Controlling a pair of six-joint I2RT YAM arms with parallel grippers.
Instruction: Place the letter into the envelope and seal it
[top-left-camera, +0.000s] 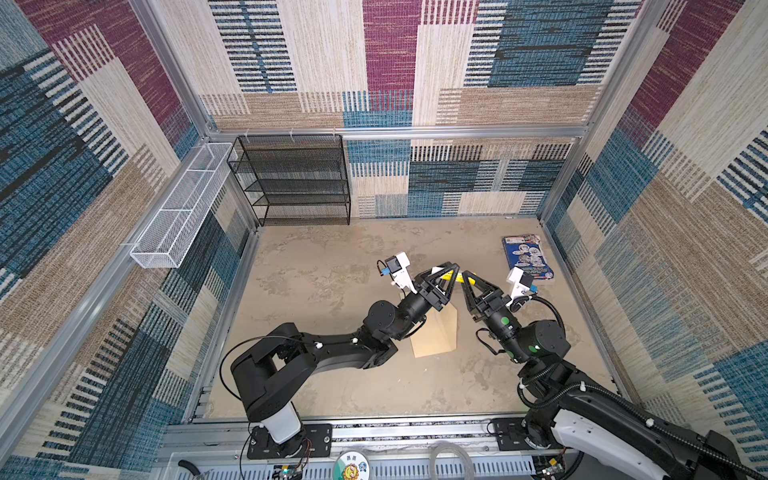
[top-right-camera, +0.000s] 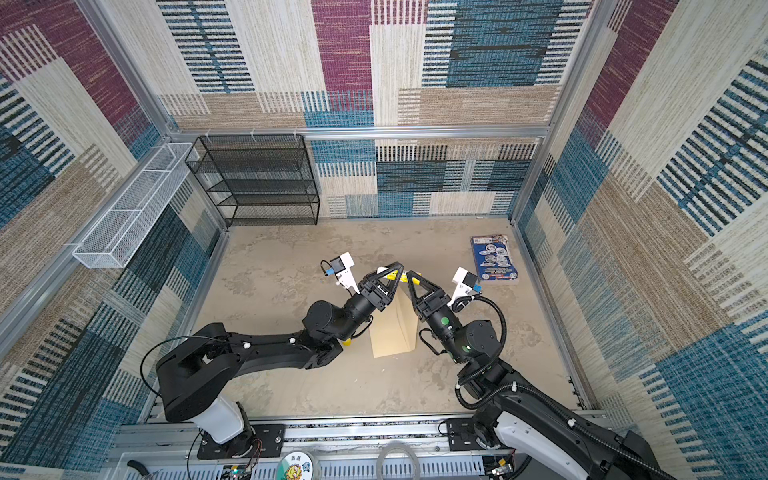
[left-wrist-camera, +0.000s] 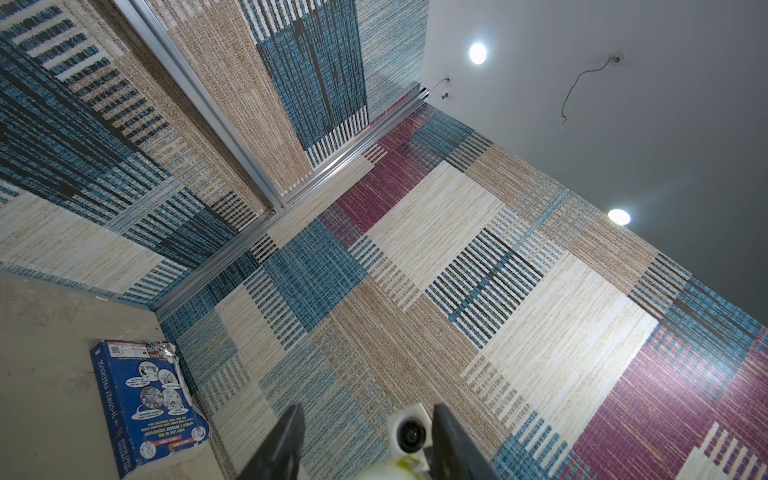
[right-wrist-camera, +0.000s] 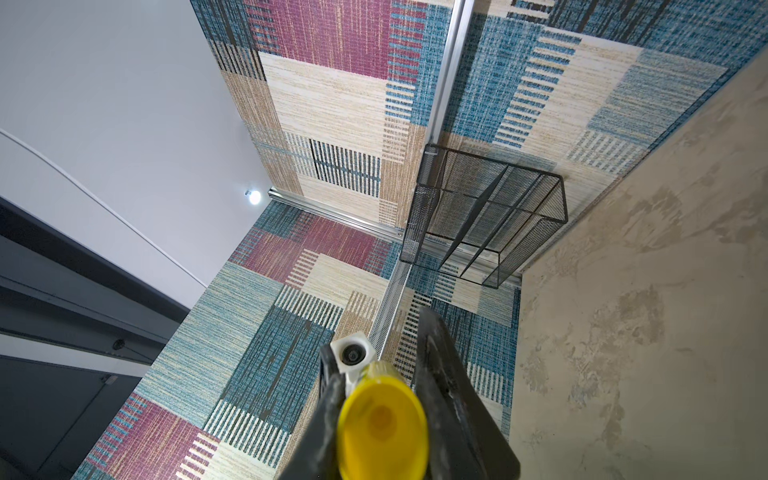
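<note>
The tan envelope lies flat on the table under both raised wrists. The letter is out of view. Above the envelope my right gripper is shut on a yellow glue stick that points toward the other hand. My left gripper faces it with its jaws apart around the stick's pale far end. That end touches only one of its fingers.
A glossy blue book lies at the back right near the wall. A black mesh shelf stands at the back left, with a white wire basket on the left wall. A small yellow piece lies beside the left arm.
</note>
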